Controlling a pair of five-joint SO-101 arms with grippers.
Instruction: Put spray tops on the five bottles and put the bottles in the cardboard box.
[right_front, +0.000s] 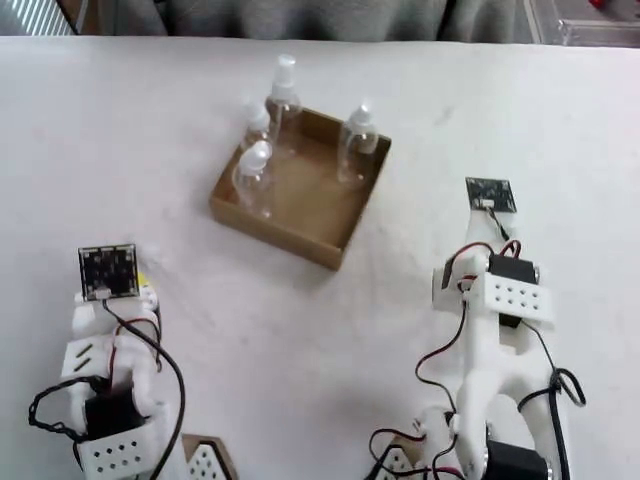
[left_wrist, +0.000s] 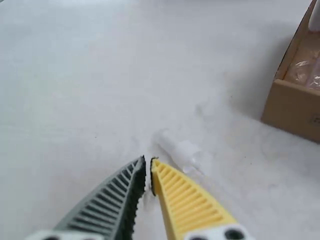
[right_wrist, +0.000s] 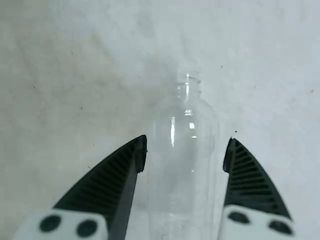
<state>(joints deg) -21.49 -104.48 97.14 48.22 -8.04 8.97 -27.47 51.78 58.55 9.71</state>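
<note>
Bottle (right_wrist: 184, 170) uncapped, between wide jaws of right gripper (right_wrist: 186, 140) | left gripper (left_wrist: 148, 161) jaws closed, spray top (left_wrist: 182, 150) just ahead | cardboard box (left_wrist: 292, 107) near

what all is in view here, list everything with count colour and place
cardboard box: 1, brown, middle of the table
capped bottles: 4, clear with white spray tops, standing in the box
open bottle: 1, clear, no top, on the table between the right gripper's fingers
spray top: 1, whitish, lying on the table just ahead of the left gripper
table: 1, white
left gripper: 1, grey and yellow, shut
right gripper: 1, black, open around the open bottle
</note>
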